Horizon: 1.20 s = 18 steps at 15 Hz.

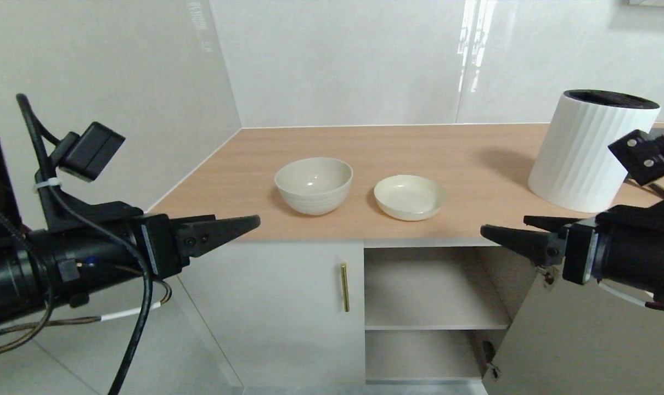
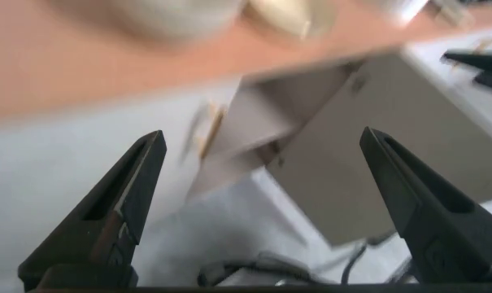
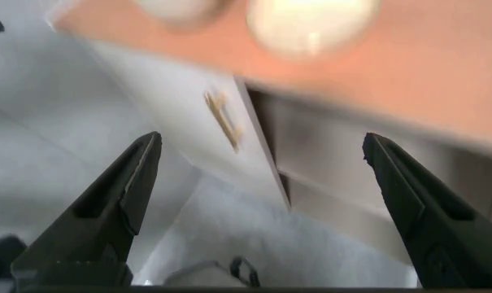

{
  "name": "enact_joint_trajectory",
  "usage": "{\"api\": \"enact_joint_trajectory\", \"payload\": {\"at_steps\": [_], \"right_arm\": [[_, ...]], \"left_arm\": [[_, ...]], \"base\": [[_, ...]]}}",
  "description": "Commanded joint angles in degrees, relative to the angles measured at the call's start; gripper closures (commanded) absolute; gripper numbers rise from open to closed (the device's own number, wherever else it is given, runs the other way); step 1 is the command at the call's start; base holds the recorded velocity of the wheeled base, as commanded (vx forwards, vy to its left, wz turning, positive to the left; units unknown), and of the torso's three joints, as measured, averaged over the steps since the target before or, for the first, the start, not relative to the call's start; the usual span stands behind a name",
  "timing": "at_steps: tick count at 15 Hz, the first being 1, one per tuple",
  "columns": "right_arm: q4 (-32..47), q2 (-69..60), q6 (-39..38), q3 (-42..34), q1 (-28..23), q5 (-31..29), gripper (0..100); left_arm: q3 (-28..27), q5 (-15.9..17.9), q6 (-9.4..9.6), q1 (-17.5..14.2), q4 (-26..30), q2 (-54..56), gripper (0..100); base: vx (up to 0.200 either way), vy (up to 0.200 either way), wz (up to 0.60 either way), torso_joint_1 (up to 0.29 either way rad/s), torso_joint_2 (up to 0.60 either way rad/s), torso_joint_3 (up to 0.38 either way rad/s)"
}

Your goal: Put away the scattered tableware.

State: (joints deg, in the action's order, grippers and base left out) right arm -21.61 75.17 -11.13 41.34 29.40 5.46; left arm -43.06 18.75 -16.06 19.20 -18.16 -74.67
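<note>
Starting out with left claw and right claw both spread empty before the worktop, bowl and dish sitting side by side on it, probably needing next a reach to grasp one for the open cupboard below.

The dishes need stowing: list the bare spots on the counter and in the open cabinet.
Bare: the counter behind the bowl and shallow dish, the stretch between the dish and the white cylinder, and the upper shelf and lower shelf below. Tight: the narrow gap between bowl and dish.
</note>
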Motion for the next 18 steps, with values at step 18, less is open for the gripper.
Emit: {"api": "enact_joint_trajectory", "payload": {"at_steps": [18], "right_arm": [[15.64,23.45,-8.82,28.97,-4.27,-17.15,0]], "left_arm": [[-49.23,-28.59,-5.48,1.28,25.90,-43.02,0]], "base": [[0.000,0.000,0.00,0.038,-0.09,-0.052]]}}
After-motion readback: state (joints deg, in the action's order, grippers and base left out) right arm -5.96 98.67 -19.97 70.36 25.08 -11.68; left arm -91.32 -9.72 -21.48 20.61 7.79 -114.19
